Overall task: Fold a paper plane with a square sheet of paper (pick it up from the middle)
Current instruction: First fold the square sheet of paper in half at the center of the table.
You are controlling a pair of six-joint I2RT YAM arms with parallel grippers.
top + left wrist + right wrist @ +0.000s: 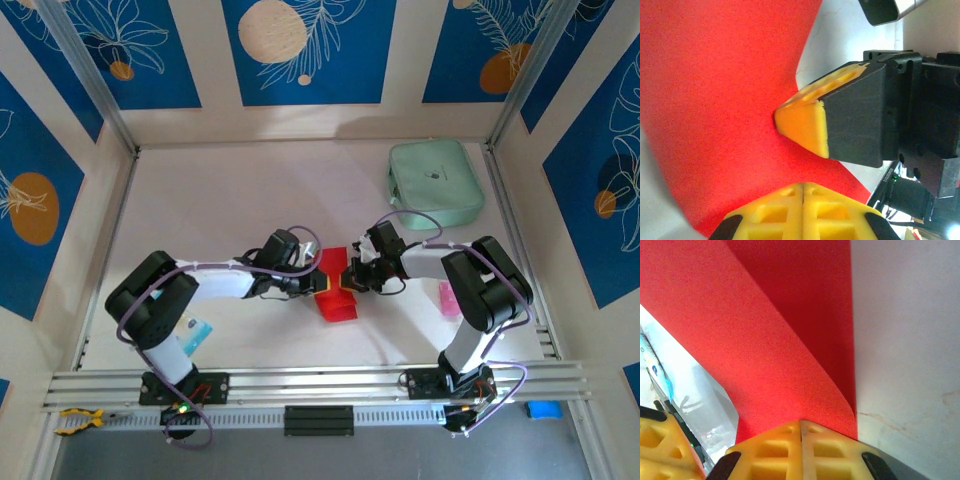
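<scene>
Red square sheet of paper (336, 292), thin and bright, sits mid-table between my two grippers, partly lifted, its lower part on the white table (230, 200). Far left: small blue-and-white packet (195, 330) by my left arm, untouched. Left gripper (312, 284): yellow pads pressed together, sheet running right up to the tips; I judge it pinched there. Right gripper (352, 278): fingers closed on the opposite edge, and its wrist view shows the paper (765, 340) curling over in a soft roll at the tips (801, 426). Far right, back: mint-green rounded pouch (435, 182), well apart. Progress, as I read it: sheet picked up, first fold being formed, no sharp crease, nose or wings yet. Most folding remains.
</scene>
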